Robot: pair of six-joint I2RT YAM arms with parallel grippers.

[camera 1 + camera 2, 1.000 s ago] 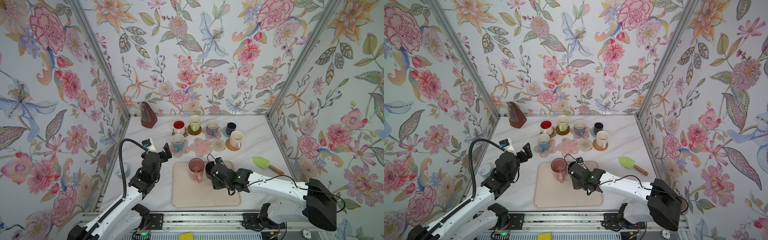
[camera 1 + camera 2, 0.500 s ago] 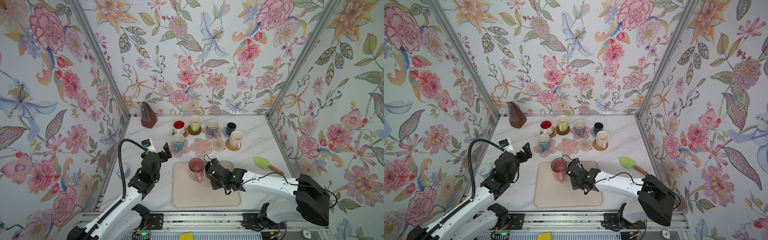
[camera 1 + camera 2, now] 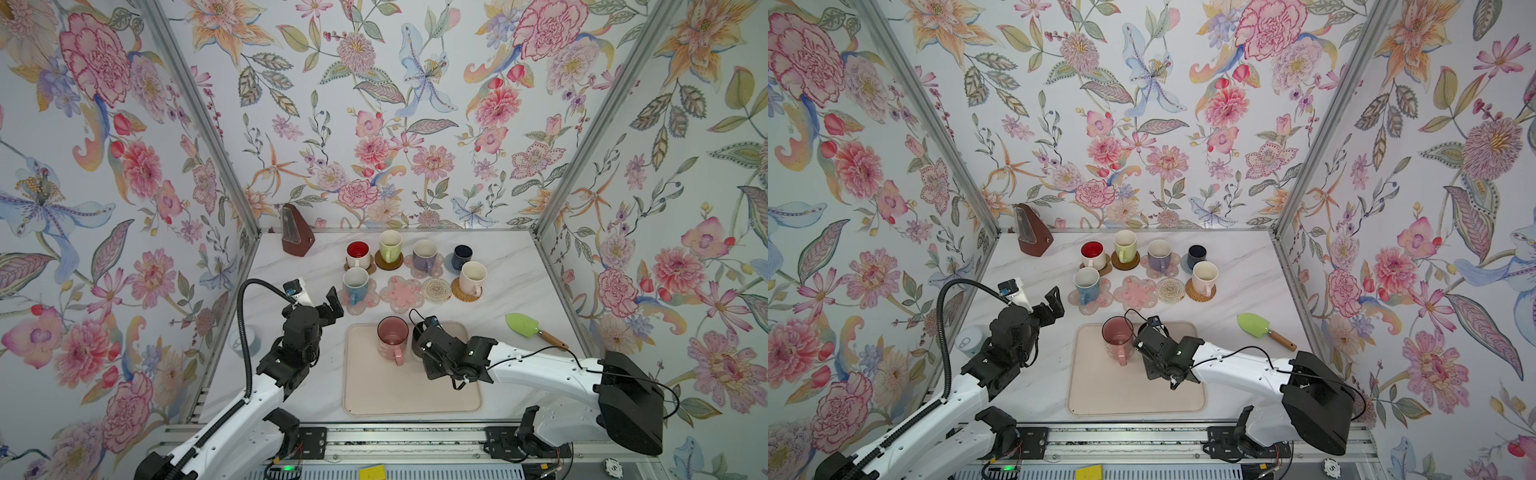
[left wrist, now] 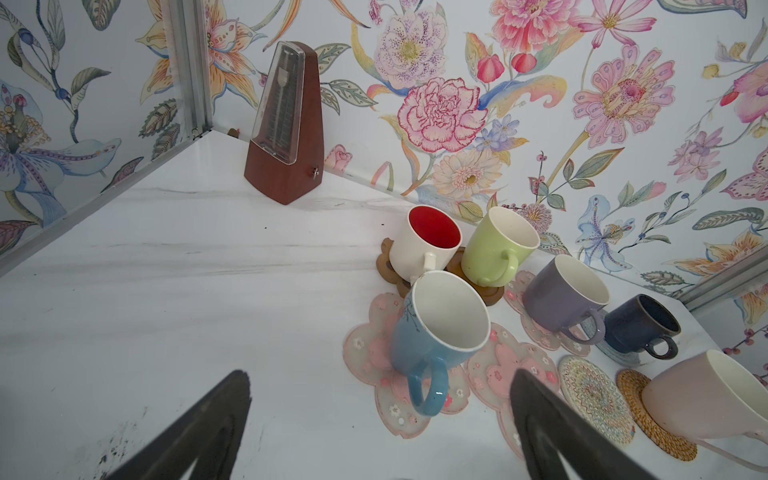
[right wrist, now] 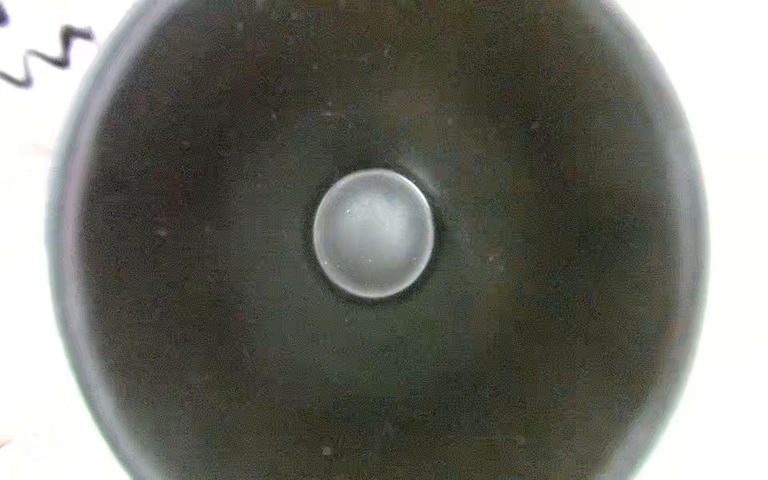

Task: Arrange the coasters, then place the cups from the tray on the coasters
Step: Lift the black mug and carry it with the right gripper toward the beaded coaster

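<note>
Right gripper (image 3: 420, 337) sits right over the black mug (image 5: 216, 316) on the tray (image 3: 374, 395), centre-bottom in both top views, so the mug's mostly buried. The right wrist view is just a blurry dark mug interior, no fingers showing. Jaws are spread wide around the mug, but I can't tell if they pinch it. Pink mug (image 3: 392, 338) stands just beside it. Left gripper (image 3: 330, 307) hangs spread wide left of the tray, holding nothing.
</note>
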